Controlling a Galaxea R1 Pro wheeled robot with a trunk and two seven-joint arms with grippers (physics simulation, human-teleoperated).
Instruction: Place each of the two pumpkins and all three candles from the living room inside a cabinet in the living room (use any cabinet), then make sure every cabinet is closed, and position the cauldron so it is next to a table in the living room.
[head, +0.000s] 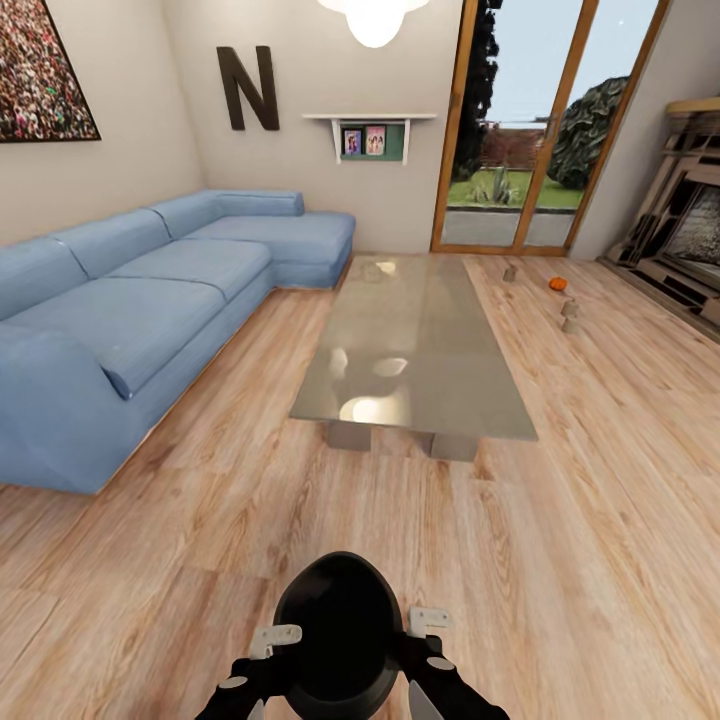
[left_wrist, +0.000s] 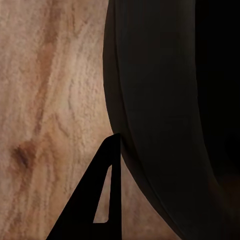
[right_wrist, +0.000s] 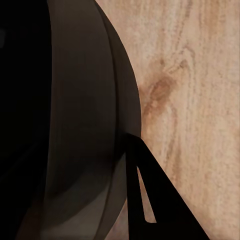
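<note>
A black cauldron hangs low over the wood floor, close in front of me, held between both arms. My left gripper grips its left rim and my right gripper its right rim. In each wrist view one dark finger lies against the cauldron's outer wall. The grey shiny table stands ahead in mid-room. Beyond its far right corner, on the floor, lie an orange pumpkin and three grey-tan candles. The cabinet is out of view.
A blue corner sofa fills the left side. An ornate fireplace stands on the right wall, and glass doors are at the back. Open wood floor runs between me and the table and along its right side.
</note>
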